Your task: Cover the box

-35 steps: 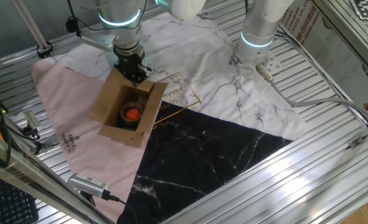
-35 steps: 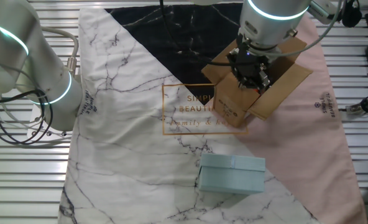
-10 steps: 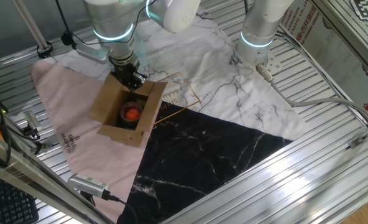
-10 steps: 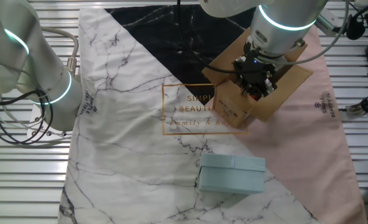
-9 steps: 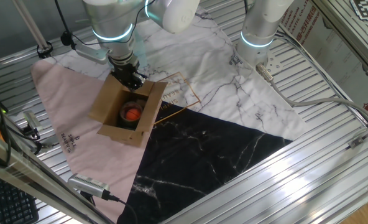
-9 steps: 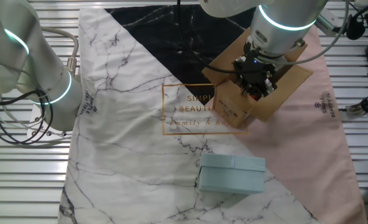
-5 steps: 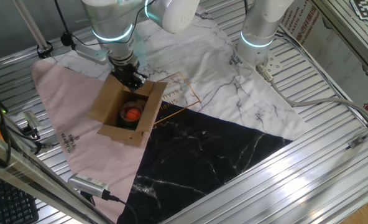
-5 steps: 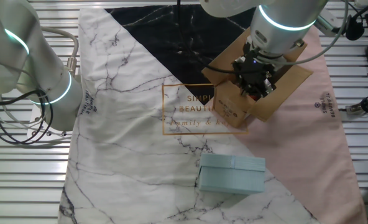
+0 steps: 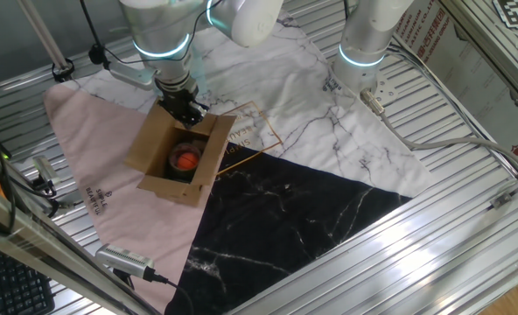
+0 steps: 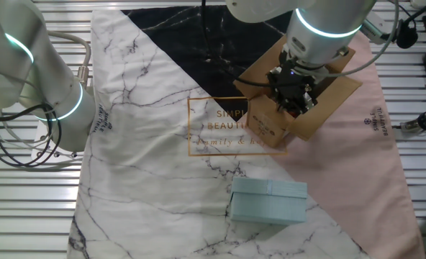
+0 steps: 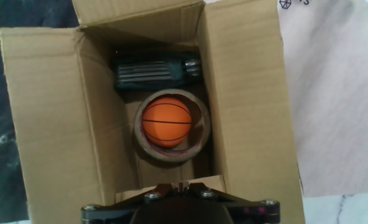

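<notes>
The box (image 9: pixel 157 163) is a brown carton standing open on the cloth, its flaps spread outwards. It also shows in the other fixed view (image 10: pixel 269 128) and in the hand view (image 11: pixel 53 124). Inside it, an orange ball (image 11: pixel 165 121) sits in a brown tape roll (image 11: pixel 142 147), next to a dark ribbed object (image 11: pixel 156 71). My gripper (image 9: pixel 185 111) is shut and empty, with its tips at the short flap on the box's far end. It points down at that flap's edge in the hand view (image 11: pixel 178 185) and is above the box opening in the other fixed view (image 10: pixel 293 97).
The box stands on a pink, white marble and black cloth (image 9: pixel 311 114). A pale blue closed box (image 10: pixel 268 202) lies on the white part. A second white arm (image 9: pixel 368 39) stands at the back. Cables and a handheld tool (image 9: pixel 123 259) lie on the slatted table's edge.
Since 3.5 s ago my gripper has come down a little towards the box. Over the last second it has moved down a little towards the box. The box and flaps look unchanged.
</notes>
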Controlling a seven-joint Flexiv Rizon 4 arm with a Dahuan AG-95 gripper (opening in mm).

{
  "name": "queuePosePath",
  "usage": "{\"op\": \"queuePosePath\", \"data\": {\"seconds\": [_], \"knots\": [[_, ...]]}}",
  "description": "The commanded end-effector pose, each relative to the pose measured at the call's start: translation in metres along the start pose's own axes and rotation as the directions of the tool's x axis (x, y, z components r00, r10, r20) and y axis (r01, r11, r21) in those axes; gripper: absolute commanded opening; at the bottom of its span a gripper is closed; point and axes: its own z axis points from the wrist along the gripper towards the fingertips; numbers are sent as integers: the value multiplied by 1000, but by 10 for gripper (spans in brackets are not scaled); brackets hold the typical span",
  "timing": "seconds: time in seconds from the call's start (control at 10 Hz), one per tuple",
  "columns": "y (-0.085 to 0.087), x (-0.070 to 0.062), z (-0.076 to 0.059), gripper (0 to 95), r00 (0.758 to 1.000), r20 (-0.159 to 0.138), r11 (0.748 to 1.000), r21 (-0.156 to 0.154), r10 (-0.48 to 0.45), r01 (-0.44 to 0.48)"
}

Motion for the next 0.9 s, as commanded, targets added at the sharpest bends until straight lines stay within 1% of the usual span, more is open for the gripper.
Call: {"op": "queuePosePath", "data": {"seconds": [0.1,0.7,0.9], "knots": [[0,0,2,0,1000,2,1000,1,0,0],[0,1,4,0,1000,5,1000,1,0,0],[-1,-1,0,0,1000,16,1000,10,5,-5]]}}
